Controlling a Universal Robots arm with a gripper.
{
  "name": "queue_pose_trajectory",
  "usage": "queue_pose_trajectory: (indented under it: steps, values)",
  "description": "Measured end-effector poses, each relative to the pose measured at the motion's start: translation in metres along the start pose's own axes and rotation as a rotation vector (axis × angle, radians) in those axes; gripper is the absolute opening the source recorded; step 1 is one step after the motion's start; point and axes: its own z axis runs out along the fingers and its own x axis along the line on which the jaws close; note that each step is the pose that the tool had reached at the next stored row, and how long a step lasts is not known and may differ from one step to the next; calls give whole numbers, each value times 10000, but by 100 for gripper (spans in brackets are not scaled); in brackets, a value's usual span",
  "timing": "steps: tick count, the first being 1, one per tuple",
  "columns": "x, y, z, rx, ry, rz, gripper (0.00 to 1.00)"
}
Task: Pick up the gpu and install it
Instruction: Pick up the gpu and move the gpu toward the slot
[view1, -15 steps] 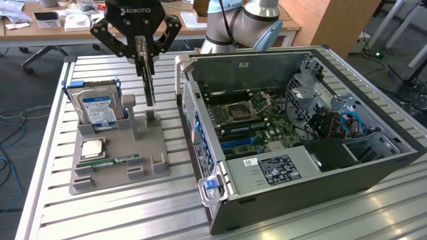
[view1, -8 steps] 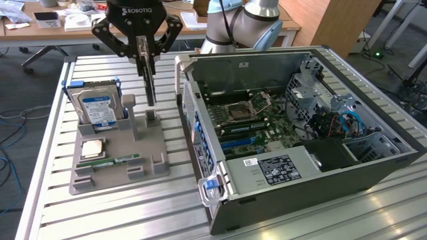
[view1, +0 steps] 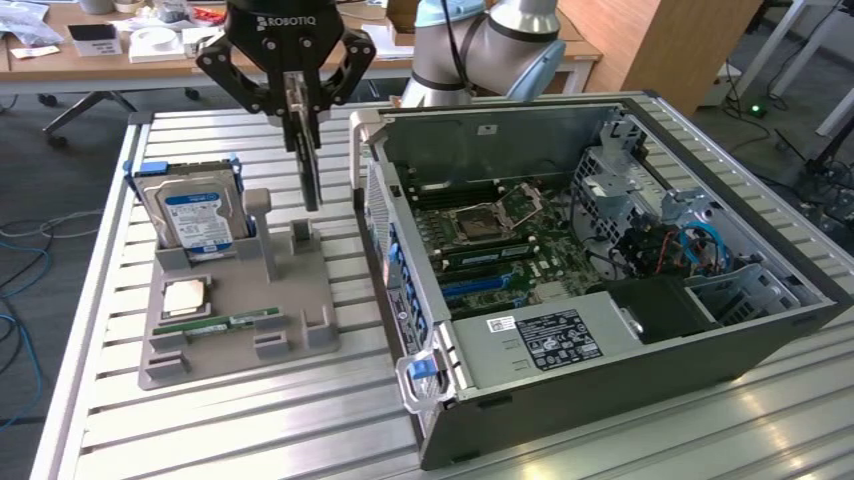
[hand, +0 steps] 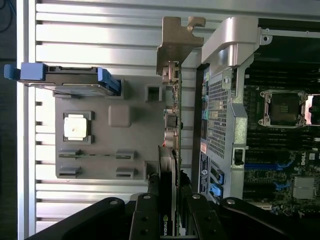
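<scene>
My gripper is shut on the gpu, which hangs edge-on and upright below the fingers as a thin dark card. Its lower end is just above a slotted post at the back right of the grey holder, to the exterior view's left of the open computer case. In the wrist view the gpu runs lengthwise from between my fingers, with its silver end bracket at the far end, beside the case's rear wall. The motherboard lies exposed inside the case.
On the grey holder stand a hard drive with a blue-white label, a square processor and a long green memory stick. The case's tall side walls and rear handle rise close beside the card. A slatted metal table carries everything.
</scene>
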Motion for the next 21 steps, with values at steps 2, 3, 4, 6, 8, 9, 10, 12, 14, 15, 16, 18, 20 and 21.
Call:
queue_pose_trajectory:
  steps: [2,3,4,6,8,9,10,12,14,15,16,18,20,21]
  values:
    - [-29,-1,1,0,0,0,26]
    - [-44,-1,1,0,0,0,26]
    - [-59,-1,2,0,0,-1,26]
    - [-86,-2,3,0,0,-1,26]
    - [-105,-2,3,-1,0,-1,26]
    - [-111,-2,4,-1,-1,-1,26]
    - [-117,-2,4,0,0,-1,26]
    - [-137,-3,4,0,0,-1,26]
    - [-169,-3,5,0,-1,0,26]
    - [-186,-3,6,-1,-1,0,26]
    - [-202,-3,6,0,0,0,26]
    - [-233,-4,7,0,0,0,26]
    - [-260,-4,7,0,0,0,26]
    - [-271,-5,8,0,0,-1,26]
